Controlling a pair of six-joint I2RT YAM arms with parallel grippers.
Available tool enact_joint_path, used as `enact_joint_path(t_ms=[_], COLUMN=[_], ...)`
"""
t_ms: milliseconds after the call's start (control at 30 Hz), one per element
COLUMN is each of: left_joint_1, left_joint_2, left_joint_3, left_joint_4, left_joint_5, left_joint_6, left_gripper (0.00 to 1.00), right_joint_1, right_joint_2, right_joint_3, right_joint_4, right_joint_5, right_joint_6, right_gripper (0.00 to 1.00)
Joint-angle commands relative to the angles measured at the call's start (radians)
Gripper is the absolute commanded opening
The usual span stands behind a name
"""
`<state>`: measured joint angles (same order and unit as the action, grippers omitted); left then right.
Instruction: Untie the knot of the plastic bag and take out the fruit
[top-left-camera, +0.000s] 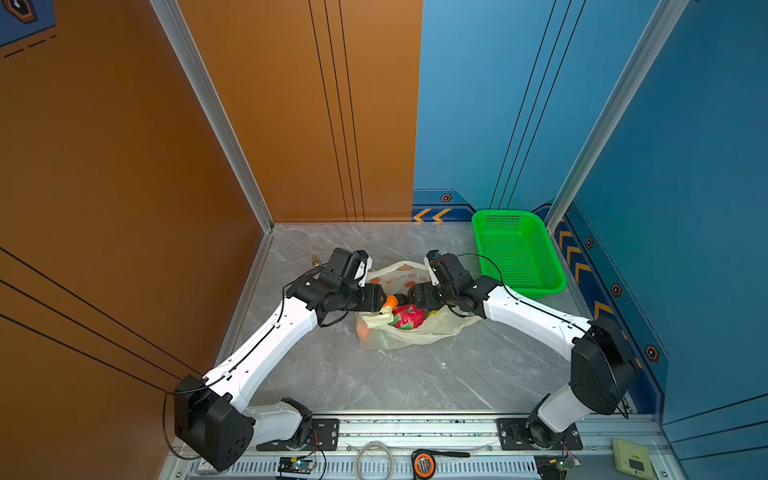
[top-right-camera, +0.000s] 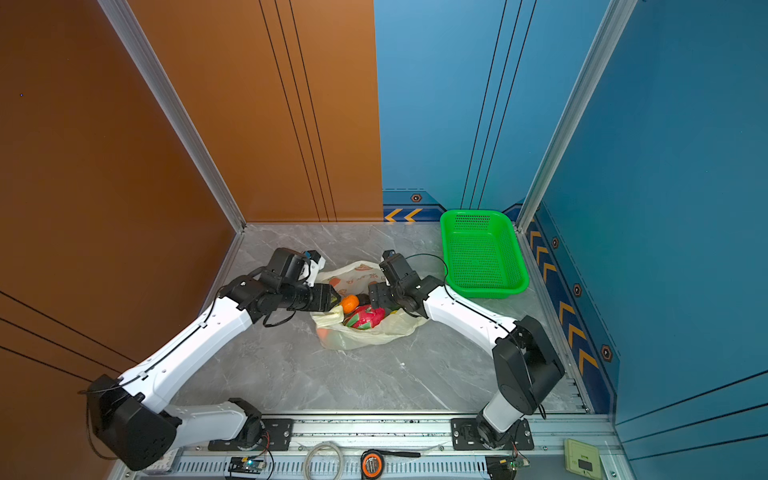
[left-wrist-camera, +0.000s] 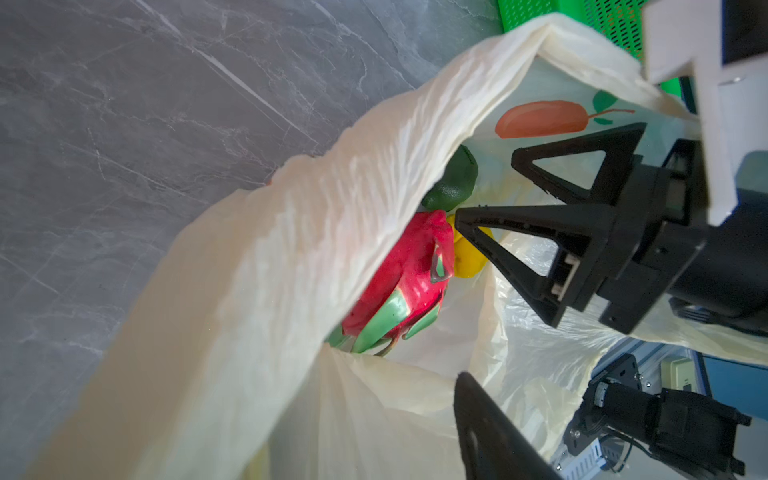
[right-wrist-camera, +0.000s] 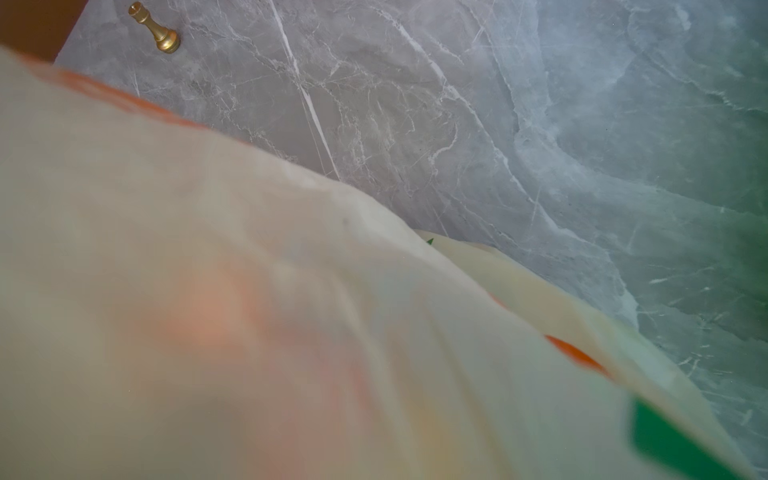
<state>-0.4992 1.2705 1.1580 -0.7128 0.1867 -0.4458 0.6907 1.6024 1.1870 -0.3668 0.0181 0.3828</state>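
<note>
Well, the right gripper (left-wrist-camera: 486, 188), jaws wide inside the bag (left-wrist-camera: 291, 270), should settle squarely round the lemon (left-wrist-camera: 467, 257) before closing; the left gripper (top-left-camera: 379, 300) is partly spread, though whether it is still opening I can't tell.

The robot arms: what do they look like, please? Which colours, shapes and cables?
Both the left arm and the right arm have smooth white link covers with black joint housings. A thin black cable runs along each, clipped on. A white bracket sits at each wrist. The right end effector is black, with two hollow triangular fingers.
</note>
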Motion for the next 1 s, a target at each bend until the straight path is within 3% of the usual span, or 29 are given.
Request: enact_joint_path(t_ms=[0, 67, 167, 300, 367, 700, 967], left_joint_1=[-0.024, -0.033, -0.062, -0.093, -0.097, -0.142, -0.194], left_joint_2=[-0.032, -0.046, -0.04, -0.009, -0.011, -0.049, -0.056], left_joint_3=[-0.029, -0.053, -0.073, -0.059, -0.051, -0.013, -0.008], left_joint_4=[0.009, 0.011, 0.014, 0.013, 0.013, -0.061, -0.068], left_joint_5=[-0.048, -0.075, -0.122, -0.191, -0.218, -0.284, -0.34], left_joint_6=[-0.099, -0.159, -0.205, -0.228, -0.236, -0.262, -0.301], left_gripper=[0.67, 0.68, 0.55, 0.11, 0.0, 0.0, 0.0], right_joint_1=[0.004, 0.004, 0.004, 0.004, 0.004, 0.113, 0.227], right_joint_2=[-0.035, -0.038, -0.047, -0.064, -0.072, -0.138, -0.223], right_joint_3=[-0.018, -0.021, -0.033, -0.045, -0.049, -0.106, -0.217], right_joint_4=[-0.01, -0.01, -0.005, -0.012, -0.028, -0.114, -0.184], right_joint_5=[-0.012, -0.01, -0.013, -0.022, -0.035, -0.148, -0.114], right_joint_6=[0.011, 0.009, 0.008, 0.0, -0.011, -0.117, -0.121], right_gripper=[0.94, 0.94, 0.94, 0.94, 0.94, 0.94, 0.95])
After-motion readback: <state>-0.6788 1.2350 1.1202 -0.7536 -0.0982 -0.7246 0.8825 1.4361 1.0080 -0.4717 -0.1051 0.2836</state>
